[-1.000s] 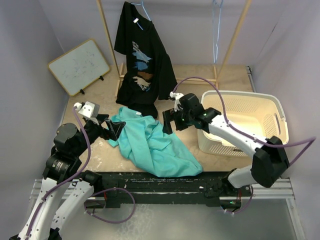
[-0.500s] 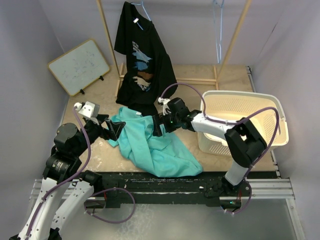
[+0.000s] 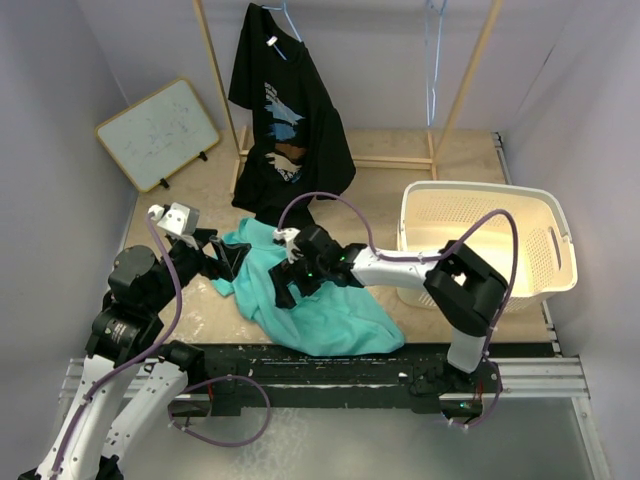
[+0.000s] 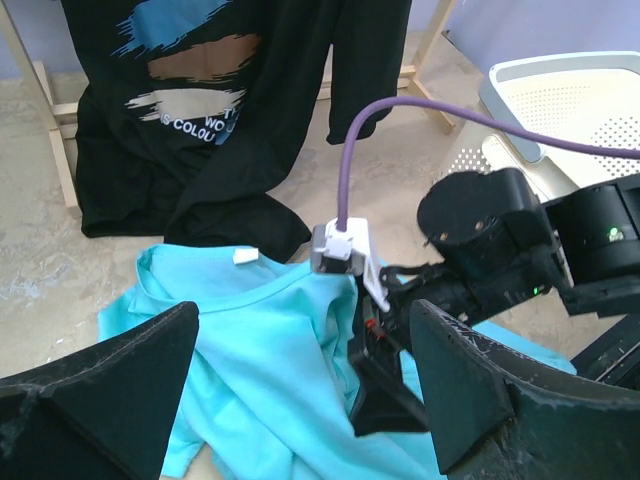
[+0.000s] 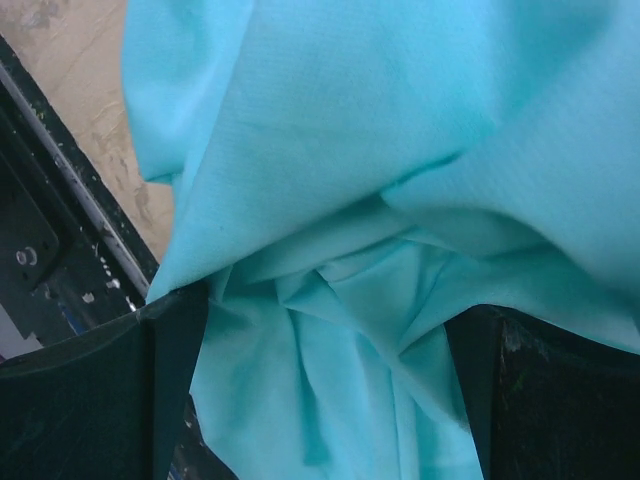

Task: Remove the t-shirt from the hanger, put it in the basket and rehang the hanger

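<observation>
Two shirts show: the black t-shirt [image 3: 285,120] hangs from a blue hanger [image 3: 291,22] on the wooden rack [image 3: 221,85], its hem down on the desk [image 3: 400,180], and a teal shirt [image 3: 320,300] lies crumpled just in front of it. Low over the teal cloth, the right pincer [image 3: 283,293] has its fingers [image 5: 170,350] spread, folds between them, pinching nothing. At that shirt's left edge the left pincer [image 3: 232,258] is spread too. A basket [image 3: 490,195] stands close by on the right.

Right claw [image 3: 284,290] low and reaching left, fingers spread; left claw [image 3: 232,258] likewise agape, arm folded.
</observation>
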